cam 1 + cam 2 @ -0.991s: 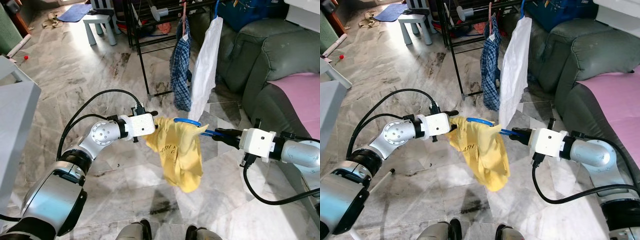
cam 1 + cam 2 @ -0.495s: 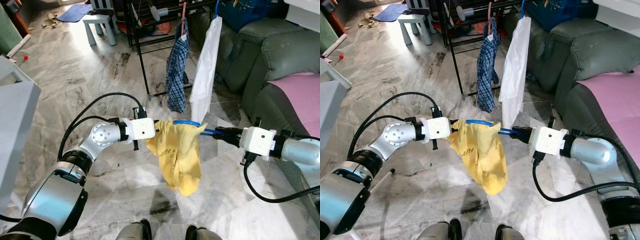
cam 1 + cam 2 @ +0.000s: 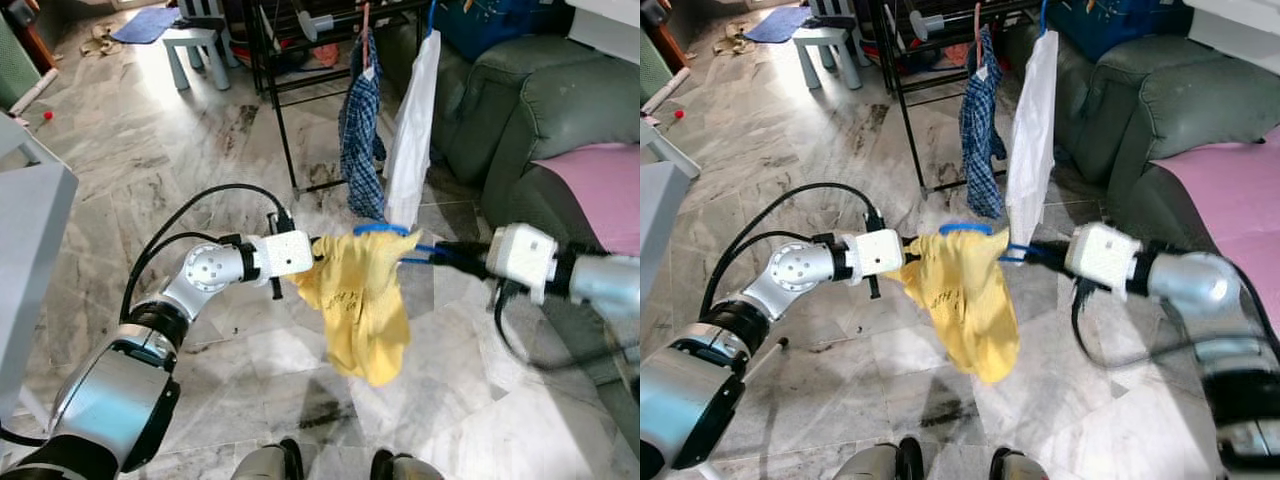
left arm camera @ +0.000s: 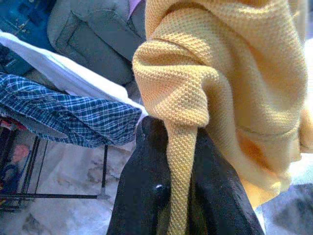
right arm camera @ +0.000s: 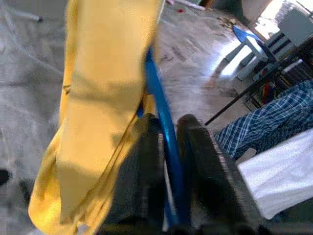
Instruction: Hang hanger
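A yellow shirt (image 3: pixel 360 300) hangs on a blue hanger (image 3: pixel 382 229), held in the air between my two arms above the marble floor. My left gripper (image 3: pixel 318 252) is shut on a fold of the shirt's fabric (image 4: pixel 195 88) at its left shoulder. My right gripper (image 3: pixel 445 252) is shut on the blue hanger's arm (image 5: pixel 164 122), which runs between its black fingers (image 5: pixel 142 166). The black clothes rack (image 3: pixel 285 130) stands a short way beyond, with a blue plaid shirt (image 3: pixel 360 140) and a white garment (image 3: pixel 410 140) hanging from it.
A grey-green sofa (image 3: pixel 540 100) with a pink blanket (image 3: pixel 600 190) is on the right, close to my right arm. A grey table edge (image 3: pixel 30 230) is at the left. A small pale stool (image 3: pixel 195 50) stands far back. My feet (image 3: pixel 330 465) are at the bottom.
Both grippers have shifted slightly sideways, at about the same height; the right arm is blurred. Both holds are unchanged.
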Controlling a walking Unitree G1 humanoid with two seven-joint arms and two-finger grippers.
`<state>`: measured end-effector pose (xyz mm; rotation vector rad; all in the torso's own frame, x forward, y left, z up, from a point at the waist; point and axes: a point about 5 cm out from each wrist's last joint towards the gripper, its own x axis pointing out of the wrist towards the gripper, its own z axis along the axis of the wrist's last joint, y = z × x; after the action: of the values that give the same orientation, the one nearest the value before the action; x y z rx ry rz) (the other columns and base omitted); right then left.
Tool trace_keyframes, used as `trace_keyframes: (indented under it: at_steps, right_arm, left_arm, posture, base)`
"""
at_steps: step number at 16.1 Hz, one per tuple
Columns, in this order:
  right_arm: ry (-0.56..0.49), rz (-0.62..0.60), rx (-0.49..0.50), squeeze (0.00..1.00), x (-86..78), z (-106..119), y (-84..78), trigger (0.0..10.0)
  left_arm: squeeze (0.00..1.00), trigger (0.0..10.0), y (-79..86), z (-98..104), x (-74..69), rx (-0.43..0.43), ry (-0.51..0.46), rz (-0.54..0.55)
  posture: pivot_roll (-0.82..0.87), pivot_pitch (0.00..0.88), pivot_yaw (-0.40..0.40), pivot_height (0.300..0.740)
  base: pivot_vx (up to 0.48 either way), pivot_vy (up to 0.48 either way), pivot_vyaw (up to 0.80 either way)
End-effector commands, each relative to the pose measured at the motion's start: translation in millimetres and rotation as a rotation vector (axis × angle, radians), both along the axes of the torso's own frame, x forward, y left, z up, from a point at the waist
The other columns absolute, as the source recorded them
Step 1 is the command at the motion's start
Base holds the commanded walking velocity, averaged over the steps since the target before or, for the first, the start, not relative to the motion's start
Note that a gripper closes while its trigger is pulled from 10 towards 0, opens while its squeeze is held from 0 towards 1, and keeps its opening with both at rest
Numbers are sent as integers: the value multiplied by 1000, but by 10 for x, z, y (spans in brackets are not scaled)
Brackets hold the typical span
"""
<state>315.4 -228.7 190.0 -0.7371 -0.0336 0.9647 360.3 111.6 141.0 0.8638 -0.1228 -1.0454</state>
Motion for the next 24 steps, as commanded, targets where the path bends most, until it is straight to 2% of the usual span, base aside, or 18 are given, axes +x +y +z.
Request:
trace_keyframes:
  at_steps: [1, 5, 10, 15, 19, 21, 24]
  right_arm:
    - [-28, -26, 72, 1000, 40, 134, -63, 10000]
    - [34, -8, 96, 1000, 146, 132, -3, 10000]
    - [34, -35, 145, 1000, 242, 219, -36, 10000]
    - [89, -10, 161, 1000, 229, 170, -36, 10000]
    - [100, -16, 196, 1000, 249, 223, -68, 10000]
    - [104, -3, 226, 1000, 245, 236, -26, 10000]
    - [121, 7, 228, 1000, 228, 185, 12, 10000]
  left_arm:
    - [0, 0, 81, -58, -12, -8, 32, 32]
    - [0, 0, 76, -48, -3, -37, 43, 44]
    - [0, 0, 136, -91, -8, -39, 65, 75]
    - [0, 0, 189, -139, -13, -52, 86, 117]
    - [0, 0, 251, -149, 0, -69, 98, 161]
    - [0, 0, 287, -174, 2, -103, 132, 197]
    - [0, 0, 305, -200, -11, -96, 137, 201]
  posture:
    - [-82, 185, 78, 740]
    - [-76, 181, 74, 740]
    - [-73, 177, 68, 740]
    - [-75, 177, 63, 740]
    - [-75, 174, 60, 740]
    - [-75, 174, 60, 740]
    - [-69, 162, 58, 740]
  base:
    - [0, 0, 0]
    - [0, 0, 0]
    - [0, 0, 0]
    - [0, 0, 0]
    - [0, 0, 0]
    - [0, 0, 0]
    - [0, 0, 0]
